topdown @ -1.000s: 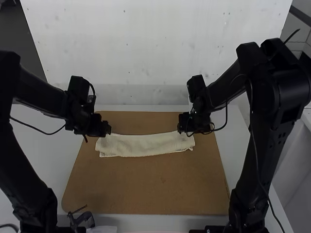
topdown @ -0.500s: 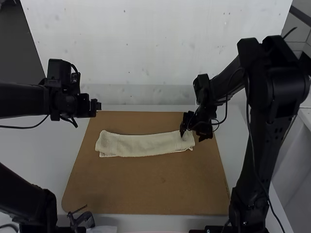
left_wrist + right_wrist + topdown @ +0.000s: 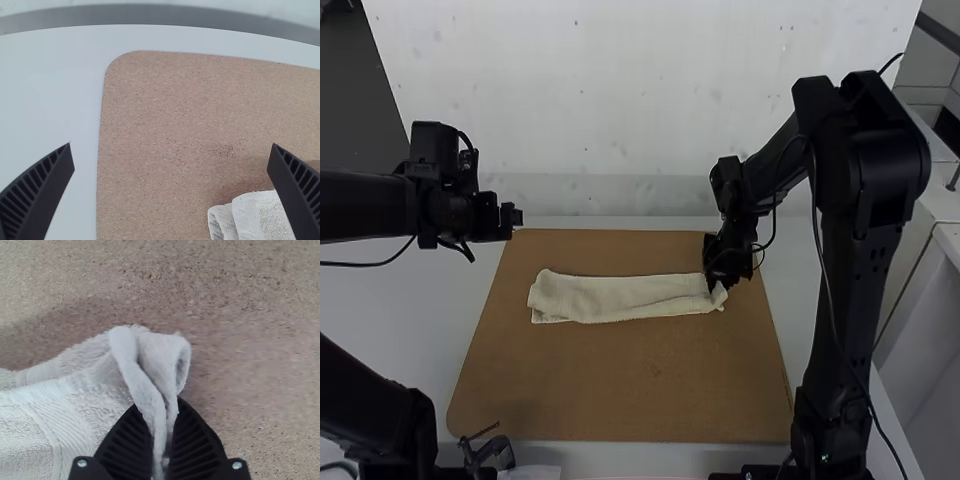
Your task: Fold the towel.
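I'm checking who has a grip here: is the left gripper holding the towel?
No, the left gripper is open near the board's far left corner, apart from the towel.

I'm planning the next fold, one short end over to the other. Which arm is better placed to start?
Probably the right: the right gripper is shut on the right end of the towel, while the left gripper is open, away from the cloth.
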Robot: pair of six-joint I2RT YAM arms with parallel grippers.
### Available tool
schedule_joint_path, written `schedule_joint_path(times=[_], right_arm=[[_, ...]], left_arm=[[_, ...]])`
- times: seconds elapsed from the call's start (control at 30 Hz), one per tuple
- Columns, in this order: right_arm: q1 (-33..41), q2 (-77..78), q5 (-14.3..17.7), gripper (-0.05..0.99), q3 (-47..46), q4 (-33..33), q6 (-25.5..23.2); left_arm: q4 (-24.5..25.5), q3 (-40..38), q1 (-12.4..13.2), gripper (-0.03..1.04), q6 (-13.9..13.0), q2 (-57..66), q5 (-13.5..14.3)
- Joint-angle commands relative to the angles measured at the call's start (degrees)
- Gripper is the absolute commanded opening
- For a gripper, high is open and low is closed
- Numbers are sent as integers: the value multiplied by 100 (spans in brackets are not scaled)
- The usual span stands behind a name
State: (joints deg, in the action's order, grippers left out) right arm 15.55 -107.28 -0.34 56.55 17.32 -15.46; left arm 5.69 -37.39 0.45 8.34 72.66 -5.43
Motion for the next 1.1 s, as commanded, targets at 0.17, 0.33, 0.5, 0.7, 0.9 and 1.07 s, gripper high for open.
schedule_joint_path(times=[0.17, 0.33, 0.5, 0.7, 0.9, 1.07], right_arm=[[62, -293, -493, 1, 22, 166, 52], [-351, -56, -502, 1, 40, 342, 298], [-1098, 340, -511, 1, 101, 623, 799], [-2065, 612, -502, 1, 330, 790, 1450], [-2944, 568, -502, 1, 822, 1089, 1977], [-3102, 516, -485, 1, 1147, 1449, 2109]], left_arm=[[-42, -67, 131, 99, -69, -121, -230], [-42, -41, 140, 99, -78, -121, -230], [-42, -41, 149, 99, -78, -147, -239], [-42, -23, 149, 99, -78, -156, -239], [-42, 56, 175, 99, -78, -174, -248], [-42, 65, 175, 99, -78, -165, -265]])
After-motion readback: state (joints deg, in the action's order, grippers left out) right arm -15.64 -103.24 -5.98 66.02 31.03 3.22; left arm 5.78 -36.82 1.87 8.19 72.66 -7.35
